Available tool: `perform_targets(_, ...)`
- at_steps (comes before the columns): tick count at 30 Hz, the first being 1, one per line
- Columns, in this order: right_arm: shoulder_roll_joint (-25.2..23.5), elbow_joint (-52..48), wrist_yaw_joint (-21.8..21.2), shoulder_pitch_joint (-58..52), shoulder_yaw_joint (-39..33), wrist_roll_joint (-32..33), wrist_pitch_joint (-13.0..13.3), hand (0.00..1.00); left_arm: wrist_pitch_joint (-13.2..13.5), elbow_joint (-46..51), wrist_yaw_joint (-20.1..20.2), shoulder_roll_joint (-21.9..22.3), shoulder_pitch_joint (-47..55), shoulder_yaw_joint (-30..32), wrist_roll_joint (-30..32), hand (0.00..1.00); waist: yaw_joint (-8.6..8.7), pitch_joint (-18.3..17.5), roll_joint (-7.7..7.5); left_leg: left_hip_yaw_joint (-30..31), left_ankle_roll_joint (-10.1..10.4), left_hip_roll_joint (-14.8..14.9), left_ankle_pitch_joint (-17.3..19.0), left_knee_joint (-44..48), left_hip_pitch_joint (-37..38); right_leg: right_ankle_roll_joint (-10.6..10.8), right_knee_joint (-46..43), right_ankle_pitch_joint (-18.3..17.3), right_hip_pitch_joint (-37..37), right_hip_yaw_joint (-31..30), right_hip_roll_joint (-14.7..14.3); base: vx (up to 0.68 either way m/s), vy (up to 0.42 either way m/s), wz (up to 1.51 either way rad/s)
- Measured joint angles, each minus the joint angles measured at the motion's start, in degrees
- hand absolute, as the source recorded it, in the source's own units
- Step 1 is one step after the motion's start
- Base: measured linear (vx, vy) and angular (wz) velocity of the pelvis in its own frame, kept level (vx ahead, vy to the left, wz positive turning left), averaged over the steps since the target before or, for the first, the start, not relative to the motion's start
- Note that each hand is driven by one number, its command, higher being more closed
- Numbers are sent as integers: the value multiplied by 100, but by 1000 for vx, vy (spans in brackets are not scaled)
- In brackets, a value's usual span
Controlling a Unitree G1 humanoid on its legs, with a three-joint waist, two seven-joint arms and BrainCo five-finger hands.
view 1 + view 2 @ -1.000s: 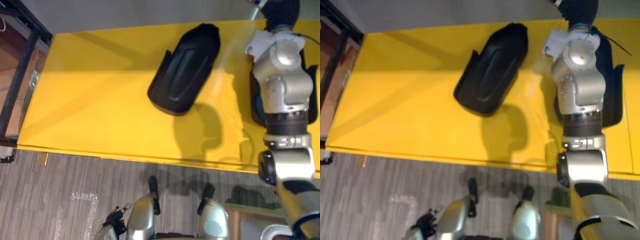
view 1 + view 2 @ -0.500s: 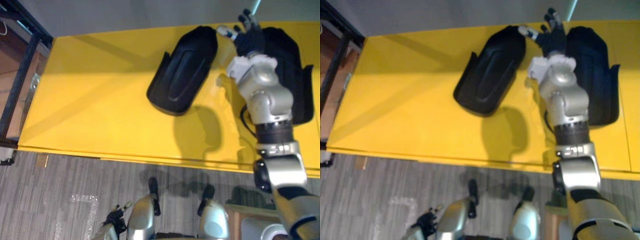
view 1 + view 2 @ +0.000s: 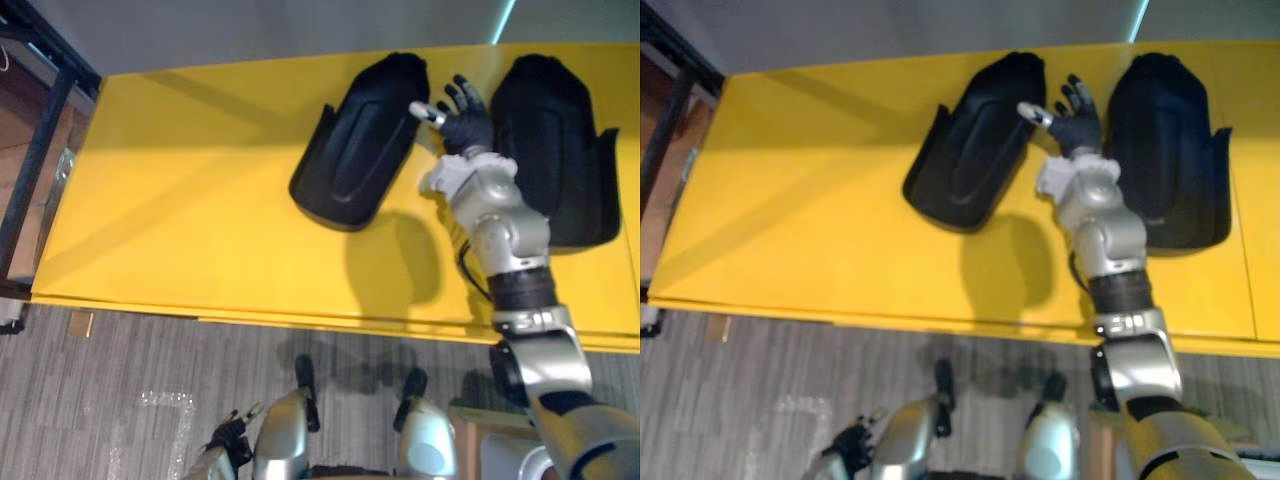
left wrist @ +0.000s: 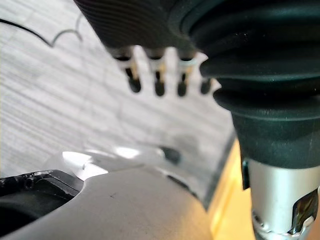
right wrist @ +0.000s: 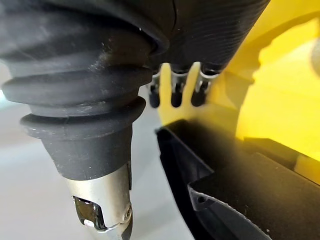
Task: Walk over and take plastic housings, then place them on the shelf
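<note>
Two black plastic housings lie on the yellow table: the left housing sits slanted near the middle, and the right housing lies lengthwise at the far right. My right hand hovers over the gap between them near the table's far edge, open with fingers spread, the thumb toward the left housing's top end. In the right wrist view its straight fingers point past a black housing's edge. My left hand hangs open over the floor, holding nothing.
A dark metal frame stands off the table's left end. Grey wood-look floor runs along the table's near edge. A grey wall backs the table. A beige box corner sits low on the right.
My right arm has swung left and drawn back. Its hand came from beyond the right housing to the gap between the two housings, uncovering the right housing.
</note>
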State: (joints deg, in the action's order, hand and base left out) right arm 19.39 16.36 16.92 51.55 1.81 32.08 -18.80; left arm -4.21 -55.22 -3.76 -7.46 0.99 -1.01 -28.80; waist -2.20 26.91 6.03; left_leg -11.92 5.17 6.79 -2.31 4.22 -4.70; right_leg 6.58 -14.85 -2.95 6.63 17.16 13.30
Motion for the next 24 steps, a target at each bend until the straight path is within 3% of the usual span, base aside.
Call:
perform_targets(5, -59, 1, -82, -51, 75, -158, 32, 0, -1, -2, 0, -69, 0, -28, -9, 0, -5, 4, -98, 0, 0, -2, -1, 0, -1, -16, -53, -14, 24, 3, 13, 0, 0, 0)
perform_targets(24, -122, 158, -34, -56, 183, -599, 240, 0, -5, -7, -2, -78, 1, -41, -19, 0, -3, -6, -116, 42, -6, -90, -24, 17, -32, -4, -367, -162, 153, 19, 157, -1, 0, 1)
